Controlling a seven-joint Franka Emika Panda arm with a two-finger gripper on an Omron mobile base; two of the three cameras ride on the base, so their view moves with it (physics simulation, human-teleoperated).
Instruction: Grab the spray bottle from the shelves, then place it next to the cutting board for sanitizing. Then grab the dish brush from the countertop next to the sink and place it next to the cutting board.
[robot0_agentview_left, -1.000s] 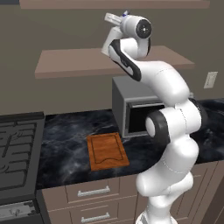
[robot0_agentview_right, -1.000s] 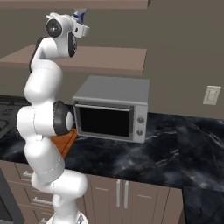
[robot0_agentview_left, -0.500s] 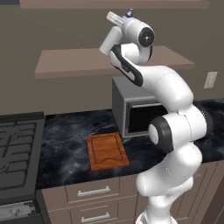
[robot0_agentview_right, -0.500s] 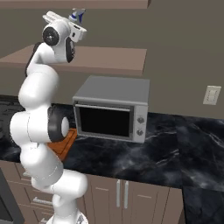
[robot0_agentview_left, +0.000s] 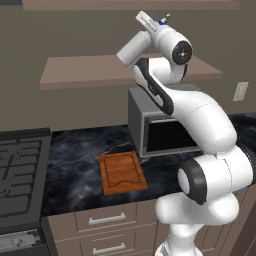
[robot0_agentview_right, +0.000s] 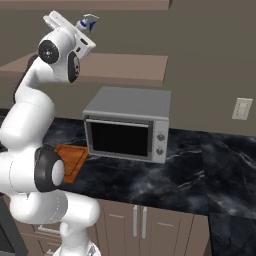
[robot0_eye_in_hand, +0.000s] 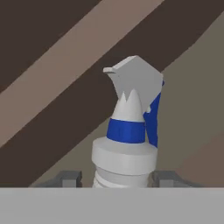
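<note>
Between the two grey fingertips (robot0_eye_in_hand: 69, 178), at the bottom of the hand view, the spray bottle (robot0_eye_in_hand: 127, 135) stands with its ribbed upper body low in the gap, one tip on each side of it. The jaws are partly closed and appear to pinch the bottle's body, though the contact itself lies at the picture's edge and cannot be confirmed. Its shoulder, blue collar and white trigger head rise clear above the tips.

From the base views the gripper (robot0_agentview_right: 84, 31) is held high, above the lower of the shelves (robot0_agentview_right: 131, 69), with the bottle's nozzle (robot0_agentview_left: 163, 19) poking up past the hand.

Risks, as I judge them: the hold sits high on a smooth rounded body, so the part below could swing or slide out during the long swing down. The cause would be a fast or jerky turn of the wrist. The upper shelf board (robot0_agentview_left: 125, 4) is close above the nozzle, and a further rise could knock it.

Below the shelf, the microwave (robot0_agentview_right: 131, 125) stands on the countertop (robot0_agentview_right: 200, 165); a steep descent could clip its top. Left of the microwave lies the cutting board (robot0_agentview_left: 122, 172), and a careless release beside it could leave the bottle toppled.
</note>
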